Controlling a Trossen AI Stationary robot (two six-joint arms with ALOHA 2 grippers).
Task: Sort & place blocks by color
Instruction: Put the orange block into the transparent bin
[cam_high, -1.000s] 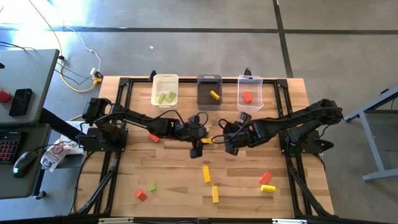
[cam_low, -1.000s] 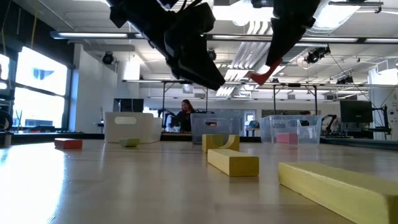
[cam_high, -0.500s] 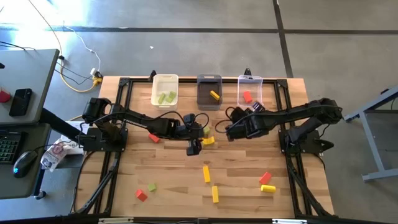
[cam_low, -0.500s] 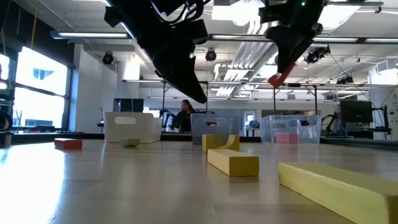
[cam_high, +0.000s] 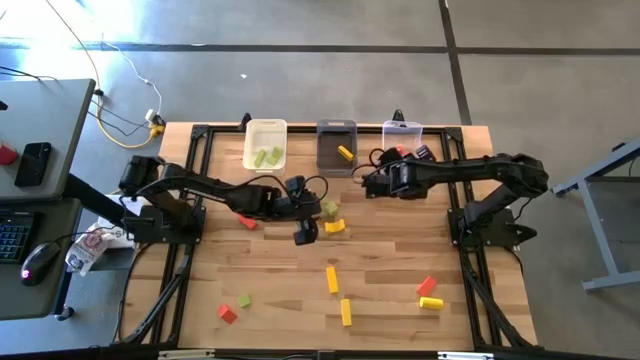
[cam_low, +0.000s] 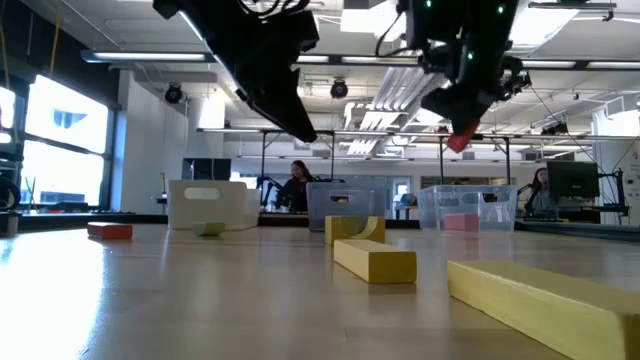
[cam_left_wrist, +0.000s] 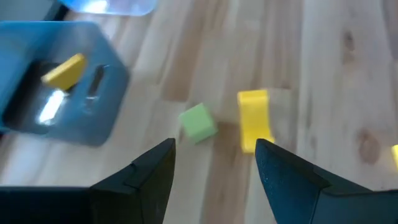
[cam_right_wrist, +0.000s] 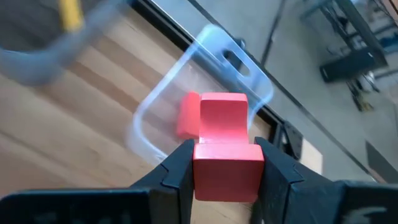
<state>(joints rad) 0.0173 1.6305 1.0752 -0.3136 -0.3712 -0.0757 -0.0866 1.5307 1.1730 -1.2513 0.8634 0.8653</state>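
My right gripper (cam_high: 376, 183) is above the table, just on the near side of the clear bin (cam_high: 401, 148), and is shut on a red block (cam_right_wrist: 225, 152). The low view shows that block (cam_low: 461, 137) well above the table. One more red block (cam_right_wrist: 188, 116) lies in the clear bin (cam_right_wrist: 205, 74). My left gripper (cam_high: 305, 228) is open above mid-table. In its wrist view (cam_left_wrist: 214, 171), a green cube (cam_left_wrist: 198, 122) and a yellow arch block (cam_left_wrist: 254, 119) lie on the wood ahead of the fingers. The white bin (cam_high: 265, 145) holds green blocks, and the dark grey bin (cam_high: 336, 148) holds a yellow one. My right gripper pinches the red block between its two fingers (cam_right_wrist: 176, 169), which bear on two opposite side faces (cam_right_wrist: 205, 163). The block is lifted clear of the table and stands out beyond the fingertips.
Loose blocks lie on the near half: two yellow bars (cam_high: 332, 279) (cam_high: 346, 311), a red (cam_high: 426, 286) and a yellow block (cam_high: 431, 302) at the right, and a green (cam_high: 244, 300) and a red one (cam_high: 227, 314) at the left. Another red block (cam_high: 247, 221) lies under my left arm.
My right gripper has carried the red block from mid-table toward the far edge, up to the clear bin. My left gripper has risen and drawn a little toward the table's left, still open.
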